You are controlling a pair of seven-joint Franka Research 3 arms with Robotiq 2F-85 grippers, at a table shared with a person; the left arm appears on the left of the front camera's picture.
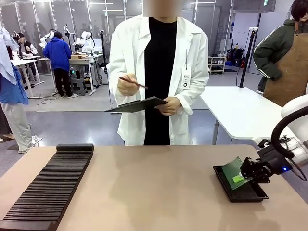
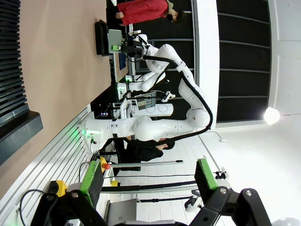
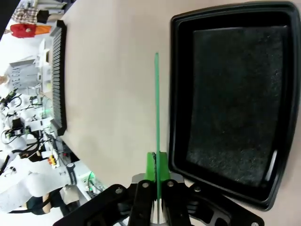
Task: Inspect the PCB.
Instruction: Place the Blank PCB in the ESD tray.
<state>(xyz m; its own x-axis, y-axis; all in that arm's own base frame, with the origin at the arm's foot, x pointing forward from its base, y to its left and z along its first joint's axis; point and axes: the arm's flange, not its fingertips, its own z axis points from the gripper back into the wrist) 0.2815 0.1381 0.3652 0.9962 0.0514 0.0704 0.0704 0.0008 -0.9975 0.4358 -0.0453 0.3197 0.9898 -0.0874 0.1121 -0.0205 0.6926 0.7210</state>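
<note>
The right tool is clamped on the PCB, pinching the thin green board by one edge only; in the right wrist view the PCB shows edge-on as a narrow green line running out from between the green pads. The board hangs tilted just above the near rim of the black tray, which sits on the bench at the robot's right. With so little of the board inside the grip, it could pivot or slip out during any quick swing, and a fall would likely land it on the tray rim or the bench. A low sweep could also catch the board's free corner on the tray wall. The left tool stands wide open and empty, raised well away from the work, so it poses little risk. Farther out, the ridged black rack lies along the left side, well apart. The person at the far side holds a clipboard and pen; a presentation angled too flat might leave the face unreadable
</note>
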